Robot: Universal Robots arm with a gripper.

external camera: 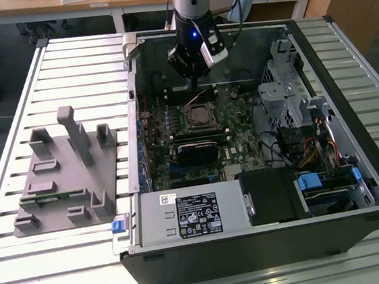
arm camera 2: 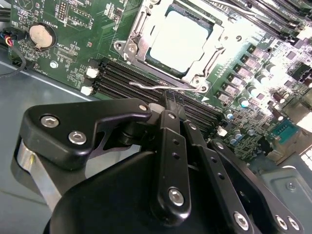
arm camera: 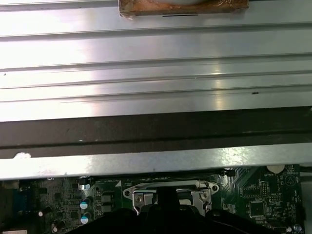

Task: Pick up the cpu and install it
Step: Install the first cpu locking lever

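Hand (external camera: 195, 82): poised inside the open computer case (external camera: 267, 239), over the motherboard (external camera: 240, 137), fingers closed together, holding nothing. Cpu (arm camera 2: 179, 39): seated in the socket frame (arm camera 2: 134, 46), silver top exposed, just beyond the fingertips.

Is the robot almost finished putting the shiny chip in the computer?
Nearly, it seems. The cpu already lies in the socket on the motherboard, so the pick-up looks done. The claw hangs just beside the socket, holding nothing. The socket's metal frame looks open around the chip, so locking it down seems left.
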